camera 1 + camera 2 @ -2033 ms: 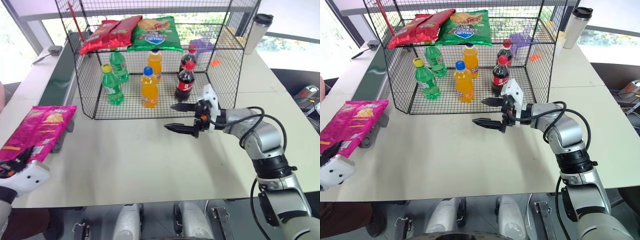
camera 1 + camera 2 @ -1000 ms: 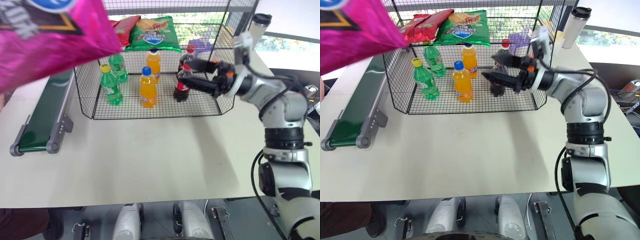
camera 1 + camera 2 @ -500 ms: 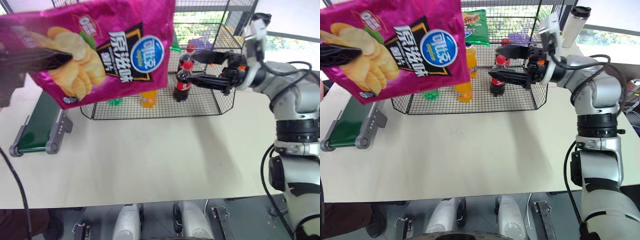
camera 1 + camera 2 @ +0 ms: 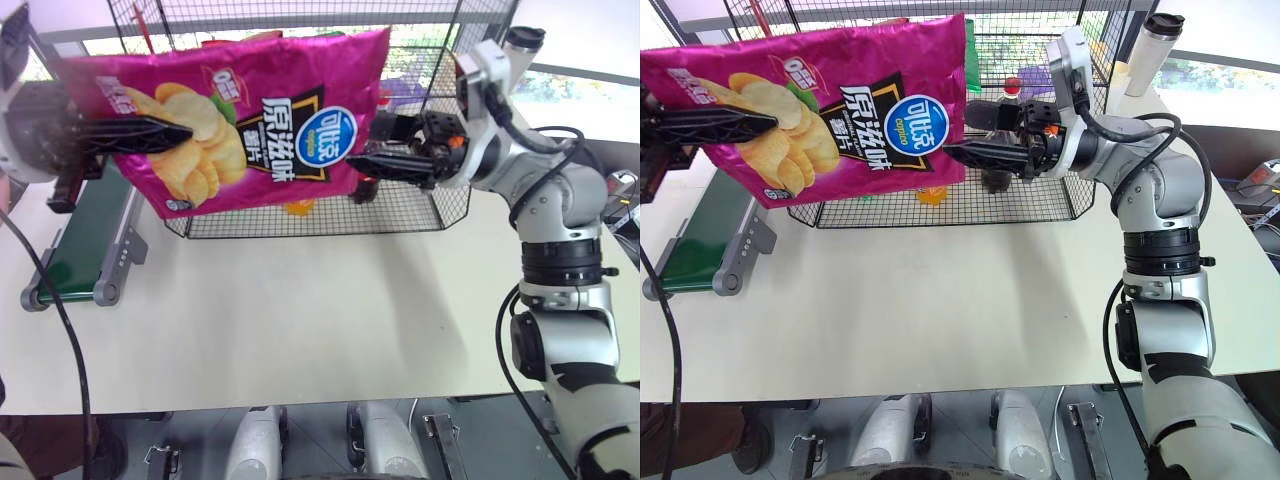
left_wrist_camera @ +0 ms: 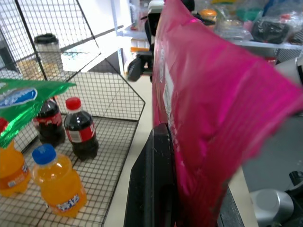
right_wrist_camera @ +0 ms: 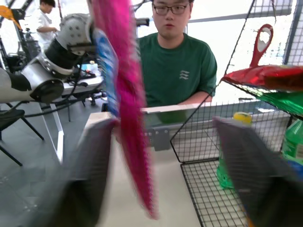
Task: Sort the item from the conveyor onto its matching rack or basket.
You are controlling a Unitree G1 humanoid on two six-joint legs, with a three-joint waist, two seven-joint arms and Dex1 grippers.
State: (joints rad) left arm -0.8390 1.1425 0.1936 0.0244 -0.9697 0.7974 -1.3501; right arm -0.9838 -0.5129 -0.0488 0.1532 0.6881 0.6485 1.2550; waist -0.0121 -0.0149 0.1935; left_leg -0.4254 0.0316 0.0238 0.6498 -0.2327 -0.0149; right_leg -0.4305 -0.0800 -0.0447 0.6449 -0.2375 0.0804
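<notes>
The left gripper (image 4: 165,133) is clamped on the crisp bag (image 4: 255,120), a glossy magenta-pink pack with yellow chips, a blue round logo and white lettering, held upright in the air in front of the wire rack (image 4: 440,190). At its three o'clock edge the right gripper (image 4: 965,133) has its fingers half spread around the bag. A moment ago the bag sat lower and those fingers wider.

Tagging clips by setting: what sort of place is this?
Probably a robot test lab staged as a mock shop: a wire rack of drink bottles and crisp bags, a small conveyor on a table, and another robot arm behind.
</notes>
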